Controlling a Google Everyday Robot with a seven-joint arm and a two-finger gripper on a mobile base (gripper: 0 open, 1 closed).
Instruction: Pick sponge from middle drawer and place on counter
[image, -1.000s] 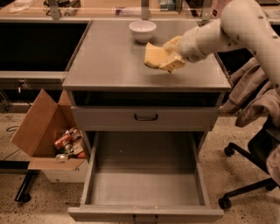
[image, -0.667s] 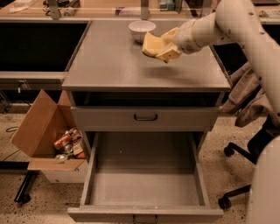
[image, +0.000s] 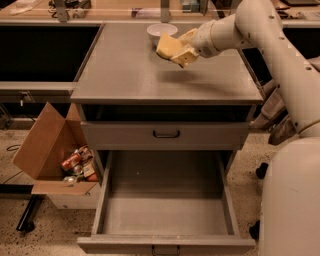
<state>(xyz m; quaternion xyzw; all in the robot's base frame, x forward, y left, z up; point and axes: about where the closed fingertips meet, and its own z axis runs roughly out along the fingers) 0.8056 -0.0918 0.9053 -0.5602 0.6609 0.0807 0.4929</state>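
Releasing sponge (image: 169, 46) aloft | hand (image: 182, 50) opening on it | counter (image: 125, 75) directly below hand, white bowl (image: 161, 30) just beyond | let fall flat onto bare surface, clear of bowl.

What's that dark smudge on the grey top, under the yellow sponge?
Camera view: it's a soft shadow on the counter, cast by the sponge and the gripper letting go of it near the white bowl, so the light likely comes from above. Same view: the opening on the left is the darkest spot.
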